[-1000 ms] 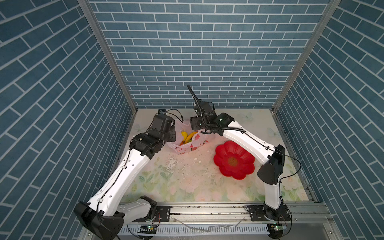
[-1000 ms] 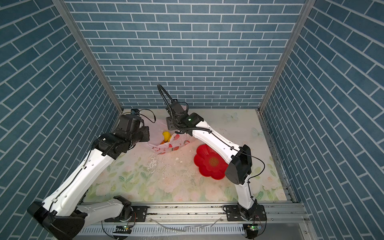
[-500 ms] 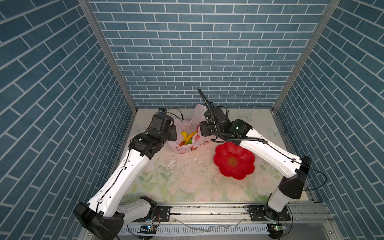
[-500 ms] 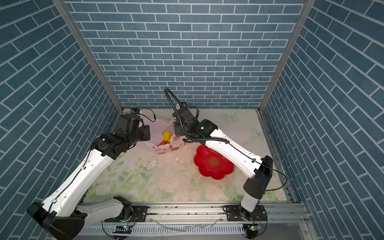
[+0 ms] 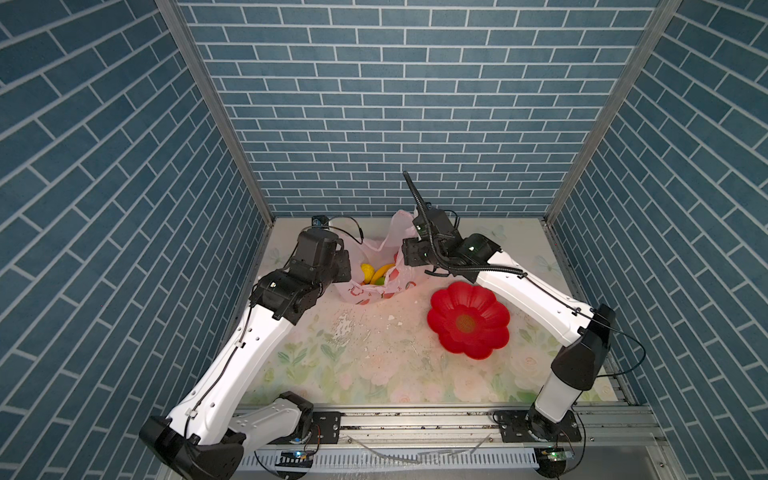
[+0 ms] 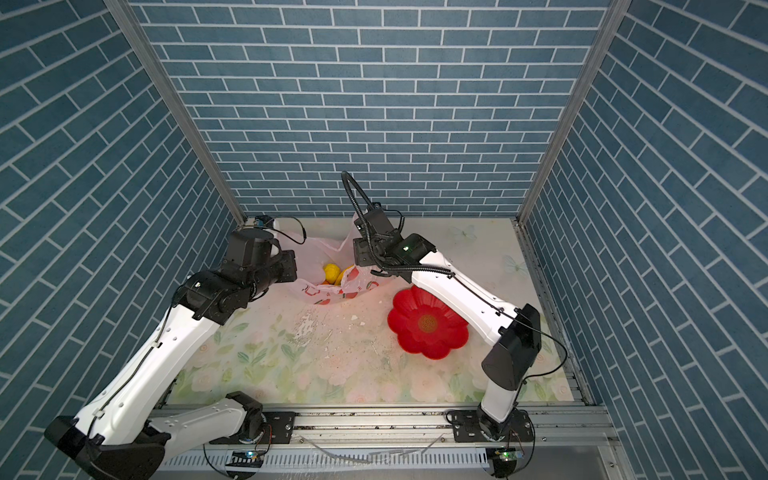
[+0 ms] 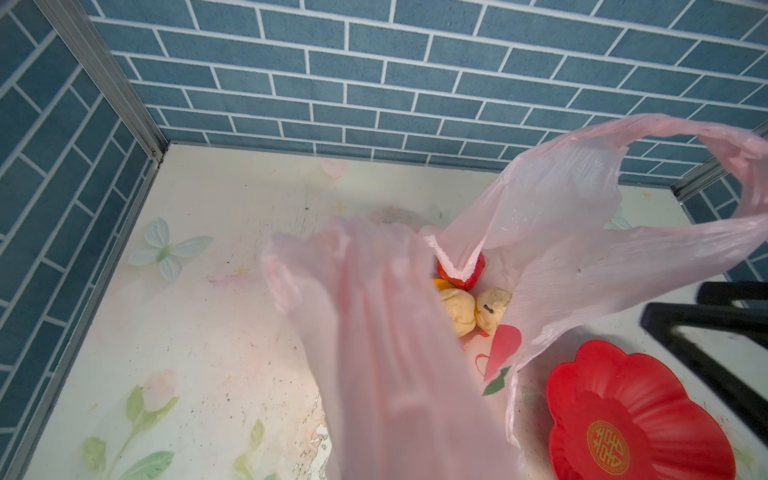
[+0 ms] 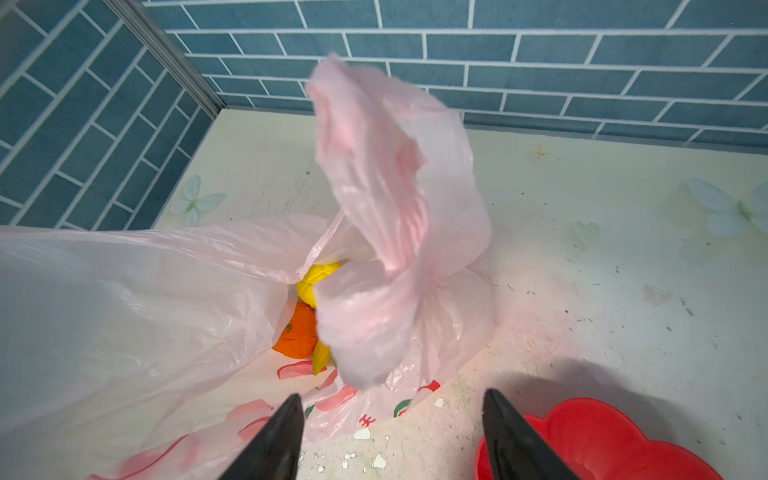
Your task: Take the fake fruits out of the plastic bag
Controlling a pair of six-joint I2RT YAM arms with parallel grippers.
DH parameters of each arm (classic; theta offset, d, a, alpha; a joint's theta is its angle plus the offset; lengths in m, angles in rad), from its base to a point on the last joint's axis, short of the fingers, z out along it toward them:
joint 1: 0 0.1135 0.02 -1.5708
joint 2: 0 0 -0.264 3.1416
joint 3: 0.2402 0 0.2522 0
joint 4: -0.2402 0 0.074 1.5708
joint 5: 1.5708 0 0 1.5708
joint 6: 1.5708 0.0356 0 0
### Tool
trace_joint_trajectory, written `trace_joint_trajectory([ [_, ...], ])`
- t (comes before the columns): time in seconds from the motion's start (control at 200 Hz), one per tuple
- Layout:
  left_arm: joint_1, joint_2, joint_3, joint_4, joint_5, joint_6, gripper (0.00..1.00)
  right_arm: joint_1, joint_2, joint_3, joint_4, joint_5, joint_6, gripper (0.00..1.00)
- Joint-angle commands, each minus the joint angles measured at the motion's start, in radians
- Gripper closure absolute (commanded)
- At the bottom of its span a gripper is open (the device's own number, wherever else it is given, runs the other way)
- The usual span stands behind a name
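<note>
Left tool (image 6: pixel 296 268) clamps the plastic bag (image 8: pixel 166 291); right tool (image 8: pixel 390 395) gapes empty — the loose handle (image 8: pixel 374 166) could flop over the fake fruits (image 8: pixel 297 332).

The plastic bag (image 5: pixel 361 293) sits toward the back of the table (image 5: pixel 374 365), left of centre, with the fake fruits (image 5: pixel 368 272) inside it. The plate (image 5: pixel 486 332) lies just right of it (slightly nearer the front).
</note>
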Motion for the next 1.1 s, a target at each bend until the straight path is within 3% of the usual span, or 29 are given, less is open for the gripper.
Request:
trace_joint_trajectory([
  [0.0, 0.006, -0.011, -0.003, 0.000, 0.002, -0.003, 1.00, -0.030, 0.035, 0.058, 0.055, -0.068, 0.028, 0.31],
  [0.165, 0.010, -0.003, -0.002, 0.009, -0.009, -0.001, 1.00, -0.065, 0.129, 0.136, 0.068, -0.089, 0.020, 0.37],
  [0.32, 0.058, 0.014, 0.025, 0.016, -0.008, 0.012, 1.00, -0.092, 0.192, 0.229, 0.079, -0.114, -0.028, 0.71],
  [0.47, 0.158, 0.030, 0.106, -0.003, 0.018, 0.040, 1.00, -0.093, 0.238, 0.406, -0.046, -0.157, -0.091, 1.00],
  [0.71, 0.270, 0.058, 0.303, -0.123, 0.059, 0.119, 1.00, -0.083, 0.239, 0.581, -0.215, -0.208, -0.152, 1.00],
  [0.835, 0.296, 0.055, 0.329, -0.183, 0.072, 0.131, 1.00, -0.072, 0.227, 0.619, -0.297, -0.216, -0.171, 1.00],
  [0.945, 0.296, 0.016, 0.254, -0.224, 0.095, 0.098, 1.00, -0.056, 0.163, 0.489, -0.300, -0.217, -0.170, 1.00],
  [1.095, 0.296, -0.086, 0.080, -0.236, 0.156, 0.007, 1.00, -0.050, 0.044, 0.189, -0.187, -0.268, -0.144, 1.00],
])
